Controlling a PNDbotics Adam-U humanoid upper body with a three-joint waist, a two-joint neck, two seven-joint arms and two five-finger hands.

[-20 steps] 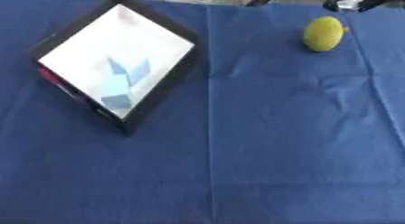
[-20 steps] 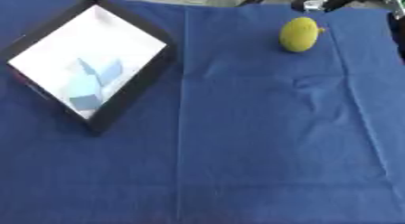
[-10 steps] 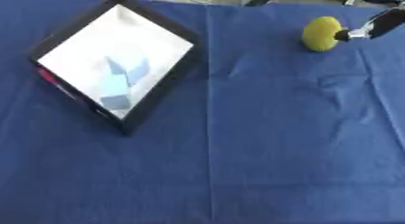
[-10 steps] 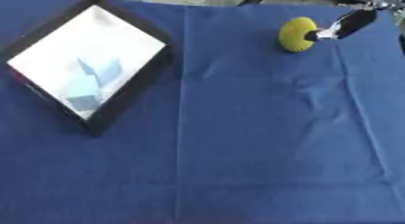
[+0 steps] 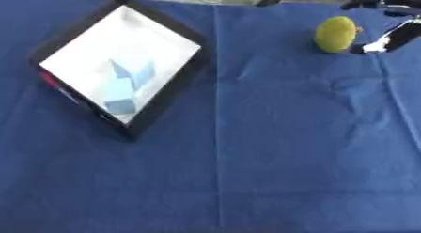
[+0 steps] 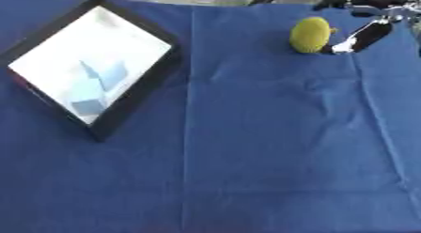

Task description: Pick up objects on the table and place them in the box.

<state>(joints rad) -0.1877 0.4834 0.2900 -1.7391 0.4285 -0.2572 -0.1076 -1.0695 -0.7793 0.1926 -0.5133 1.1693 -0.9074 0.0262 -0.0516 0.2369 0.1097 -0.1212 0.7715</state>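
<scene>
yellow lemon sits just left of your right hand, long axis level; can't tell if fingers are open.

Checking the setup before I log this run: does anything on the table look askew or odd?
The box sits turned cornerwise to the table edge, a pale blue thing inside it. The blue cloth is creased. The yellow-green fruit lies intact beside the right hand. Nothing spilled.
</scene>
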